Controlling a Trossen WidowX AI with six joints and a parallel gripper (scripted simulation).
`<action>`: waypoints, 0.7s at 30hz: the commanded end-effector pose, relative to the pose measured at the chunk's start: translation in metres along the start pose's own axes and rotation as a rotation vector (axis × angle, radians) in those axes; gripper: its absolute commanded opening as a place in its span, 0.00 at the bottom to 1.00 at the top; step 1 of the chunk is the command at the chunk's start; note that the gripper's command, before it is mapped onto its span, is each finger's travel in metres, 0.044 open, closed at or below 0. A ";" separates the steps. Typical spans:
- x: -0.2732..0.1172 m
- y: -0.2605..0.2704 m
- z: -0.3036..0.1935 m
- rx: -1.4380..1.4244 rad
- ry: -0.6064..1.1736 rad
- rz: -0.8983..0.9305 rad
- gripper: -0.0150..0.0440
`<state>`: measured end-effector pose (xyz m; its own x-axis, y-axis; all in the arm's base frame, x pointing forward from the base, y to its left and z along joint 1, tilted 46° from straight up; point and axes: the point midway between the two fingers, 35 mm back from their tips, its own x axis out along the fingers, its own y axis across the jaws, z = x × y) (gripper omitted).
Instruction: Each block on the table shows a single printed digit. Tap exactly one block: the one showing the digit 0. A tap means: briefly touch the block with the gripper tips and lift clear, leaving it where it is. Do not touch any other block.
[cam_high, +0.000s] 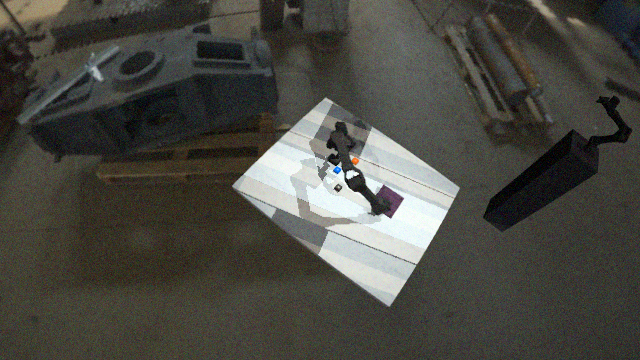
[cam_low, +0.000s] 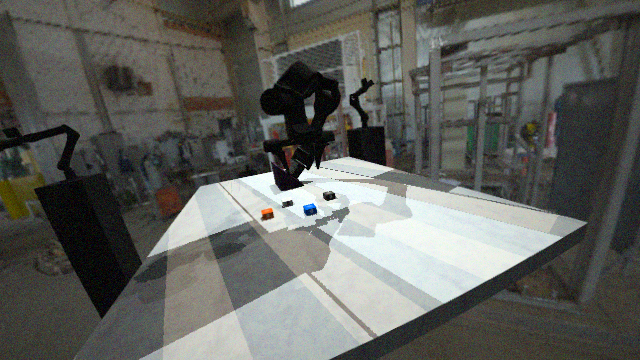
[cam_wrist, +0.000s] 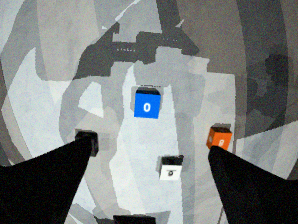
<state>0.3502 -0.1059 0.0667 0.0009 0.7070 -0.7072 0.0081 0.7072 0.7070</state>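
I note the table (cam_low: 450, 235) first: a striped grey and white top, crossed by hard-edged shadow. On it the arm (cam_high: 357, 181) stands on a purple base plate (cam_high: 392, 200) and reaches out over the blocks, high above them.

The gripper (cam_wrist: 149, 152) hangs wide open with nothing between its fingers (in the wrist view both dark tips frame the lower corners, well clear of every block).

Blocks, as seen from the wrist: the blue block (cam_wrist: 147, 104) lies ahead of the open jaws, near the middle of the view, and its top face shows a 0. The orange block (cam_wrist: 220, 137) sits at the right, just beside the right fingertip in the picture; its digit I cannot read. The white-topped block (cam_wrist: 170, 171) lies nearest, between the fingers in the view, digit illegible. A dark block (cam_wrist: 87, 140) is half hidden by the left fingertip.

From the exterior view, the four sit apart from one another in a loose row.
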 end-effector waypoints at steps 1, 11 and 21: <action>0.000 0.000 0.000 -0.003 0.004 0.000 0.93; 0.072 0.000 0.001 -0.005 0.003 0.002 0.62; 0.081 0.001 0.000 -0.005 0.003 0.003 0.29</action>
<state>0.3503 -0.0493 0.0102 -0.0028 0.7068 -0.7074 -0.0008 0.7074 0.7068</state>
